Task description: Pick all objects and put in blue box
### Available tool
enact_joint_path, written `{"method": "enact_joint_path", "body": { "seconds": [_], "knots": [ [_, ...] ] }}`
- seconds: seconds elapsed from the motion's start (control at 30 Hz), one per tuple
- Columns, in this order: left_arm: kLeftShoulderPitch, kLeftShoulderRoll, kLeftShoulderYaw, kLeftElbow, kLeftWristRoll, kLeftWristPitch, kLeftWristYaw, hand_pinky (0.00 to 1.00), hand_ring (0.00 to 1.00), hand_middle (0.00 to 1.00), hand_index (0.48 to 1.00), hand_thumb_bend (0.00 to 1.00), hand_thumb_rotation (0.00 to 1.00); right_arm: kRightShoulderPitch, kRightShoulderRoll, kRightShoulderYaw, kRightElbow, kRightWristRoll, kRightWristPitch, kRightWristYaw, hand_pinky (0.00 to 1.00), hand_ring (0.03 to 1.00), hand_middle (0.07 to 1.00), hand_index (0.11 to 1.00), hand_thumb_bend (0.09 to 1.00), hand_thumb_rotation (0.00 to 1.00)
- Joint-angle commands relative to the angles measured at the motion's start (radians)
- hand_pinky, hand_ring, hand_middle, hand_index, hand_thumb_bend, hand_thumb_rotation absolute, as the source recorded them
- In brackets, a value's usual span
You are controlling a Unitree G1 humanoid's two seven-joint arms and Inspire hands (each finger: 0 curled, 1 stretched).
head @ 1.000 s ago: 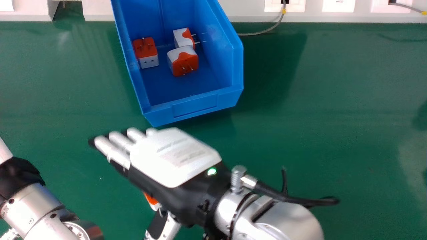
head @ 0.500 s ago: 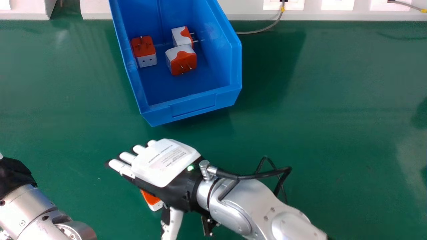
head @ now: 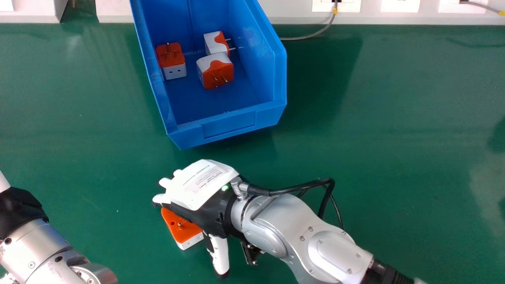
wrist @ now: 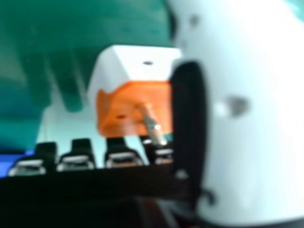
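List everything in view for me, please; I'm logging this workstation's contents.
Plug adapters: three, orange and white, inside the box.
Plug adapter: one, orange and white, on the table, partly under the right hand.
Box: one, blue, far side of the table.
Table: one, green.
Cables: two, grey, far edge and far right corner.
Wall trunking: white, behind the table, pieces uncounted.
Right hand: one, black and white, before the box.
Right arm: one, silver, near side.
Left arm: one, silver, near left corner.

Right robot hand (head: 203,183), palm down, left arm (head: 33,240) apart
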Motion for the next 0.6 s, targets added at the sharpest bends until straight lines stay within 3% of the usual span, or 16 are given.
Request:
{"method": "enact_joint_path", "body": {
  "seconds": [0.0,0.17,0.3,0.33,0.4,0.47,0.57],
  "knots": [
    [0.017,-0.088,-0.011,-0.025,0.010,-0.010,0.002,0.98,1.00,1.00,0.980,0.54,0.80,-0.007,0.011,0.007,0.021,0.008,-0.005,0.002,0.82,1.000,1.000,0.864,0.873,0.03],
    [0.017,-0.087,-0.014,-0.021,0.010,-0.013,0.003,0.97,1.00,0.99,0.975,0.53,0.81,-0.019,0.012,0.014,0.051,0.013,-0.035,-0.028,0.77,0.990,0.993,0.849,0.893,0.02],
    [0.021,-0.092,-0.021,-0.022,0.008,-0.015,0.001,0.97,1.00,0.99,0.979,0.53,0.81,-0.013,0.003,0.027,0.081,-0.007,-0.082,-0.158,0.74,0.956,0.968,0.826,0.876,0.01],
    [0.020,-0.093,-0.022,-0.020,0.008,-0.019,0.002,0.97,1.00,1.00,0.982,0.54,0.80,-0.007,0.006,0.022,0.091,-0.001,-0.090,-0.190,0.66,0.850,0.883,0.722,0.849,0.00],
    [0.018,-0.095,-0.025,-0.018,0.005,-0.024,0.003,0.97,1.00,1.00,0.986,0.53,0.79,0.008,0.013,0.010,0.117,0.016,-0.114,-0.280,0.53,0.689,0.761,0.585,0.652,0.05],
    [0.015,-0.097,-0.027,-0.019,0.009,-0.024,0.008,0.96,1.00,1.00,0.991,0.53,0.79,0.020,0.019,-0.011,0.146,0.053,-0.157,-0.354,0.36,0.480,0.593,0.554,0.555,0.02],
    [0.017,-0.093,-0.031,-0.020,0.015,-0.022,0.009,0.98,1.00,1.00,0.990,0.52,0.80,0.025,0.018,-0.030,0.169,0.085,-0.201,-0.407,0.30,0.387,0.514,0.555,0.517,0.00]
  ]
}}
